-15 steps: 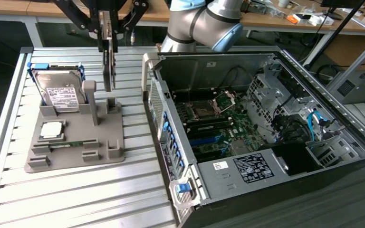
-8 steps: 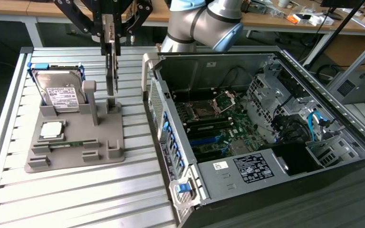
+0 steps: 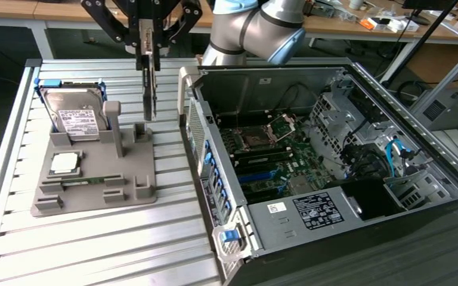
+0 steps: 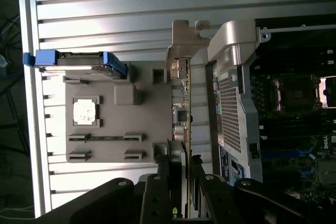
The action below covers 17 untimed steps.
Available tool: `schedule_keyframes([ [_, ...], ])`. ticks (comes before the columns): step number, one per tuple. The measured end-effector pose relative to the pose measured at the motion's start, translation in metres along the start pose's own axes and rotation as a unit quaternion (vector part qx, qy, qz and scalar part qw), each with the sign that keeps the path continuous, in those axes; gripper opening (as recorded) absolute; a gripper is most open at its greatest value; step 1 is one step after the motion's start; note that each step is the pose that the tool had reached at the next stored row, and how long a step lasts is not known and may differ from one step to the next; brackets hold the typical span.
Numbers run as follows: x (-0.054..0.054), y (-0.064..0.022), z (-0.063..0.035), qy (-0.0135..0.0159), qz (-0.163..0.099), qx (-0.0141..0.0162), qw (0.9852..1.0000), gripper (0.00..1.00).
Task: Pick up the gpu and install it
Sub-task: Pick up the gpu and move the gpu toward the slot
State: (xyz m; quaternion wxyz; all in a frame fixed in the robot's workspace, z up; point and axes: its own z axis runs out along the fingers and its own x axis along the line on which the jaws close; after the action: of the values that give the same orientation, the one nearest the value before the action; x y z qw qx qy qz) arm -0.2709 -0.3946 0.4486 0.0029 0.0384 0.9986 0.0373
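Above slatted table (image 3: pixel 93 238), tool (image 3: pixel 150 59) grips gpu (image 3: pixel 149 98) edge-on, faces hidden.

End effector (image 4: pixel 181 157) clamped on gpu (image 4: pixel 182 103); card seen edge-on, silver bracket (image 4: pixel 185 38) at far end. Card appears btw grey holder tray (image 4: pixel 152 114) and open PC case (image 4: pixel 233 77). On tray: CPU chip (image 4: pixel 85 112), hard drive (image 4: pixel 73 60) w/ blue ends. Slatted counter (image 4: pixel 105 3) underneath.
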Motion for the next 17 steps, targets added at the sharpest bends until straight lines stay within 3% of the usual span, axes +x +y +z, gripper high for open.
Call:
schedule_keyframes([
  [5, -0.007, 0.0003, 0.0005, 0.0023, 0.0, 0.0002, 1.0, 0.27],
  [17, -0.016, 0.0007, 0.001, 0.0047, 0.0, 0.0004, 1.0, 0.27],
])
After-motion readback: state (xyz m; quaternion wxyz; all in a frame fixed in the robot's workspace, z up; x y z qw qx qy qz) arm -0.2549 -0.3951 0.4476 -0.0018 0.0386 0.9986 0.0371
